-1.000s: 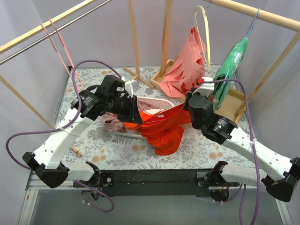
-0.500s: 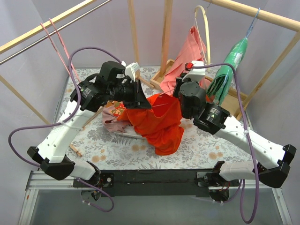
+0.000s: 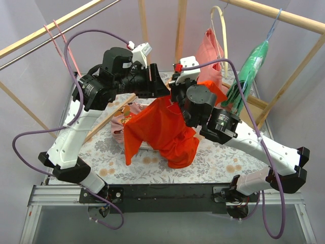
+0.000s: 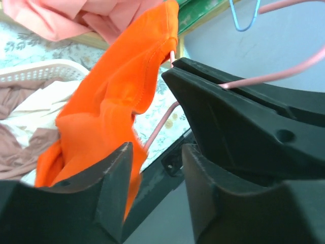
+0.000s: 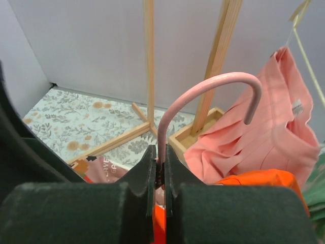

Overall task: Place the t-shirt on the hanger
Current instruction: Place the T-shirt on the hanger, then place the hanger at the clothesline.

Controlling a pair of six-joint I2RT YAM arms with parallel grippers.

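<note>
The orange-red t-shirt [image 3: 158, 129] is partly raised over the table, draped on a pink wire hanger [image 5: 167, 109] whose wire also shows in the left wrist view [image 4: 158, 125]. My right gripper [image 5: 160, 152] is shut on the hanger's neck just below the hook, and it sits at the shirt's top in the top view [image 3: 176, 94]. My left gripper [image 4: 157, 203] is open beside the shirt's shoulder edge [image 4: 122, 96], with nothing between its jaws. In the top view the left gripper [image 3: 161, 91] is right next to the right one.
A white basket [image 3: 144, 148] with pale clothes lies under the shirt. A salmon-pink garment [image 3: 207, 51] on a beige hanger and a green garment [image 3: 250, 71] on a blue hanger hang at the back right. Spare pink hangers [image 3: 63, 46] hang on the left rail. Wooden posts [image 3: 180, 35] stand behind.
Both arms have risen and moved back together. The shirt's upper part has been lifted with the hanger, but its lower part still lies bunched where it was.
</note>
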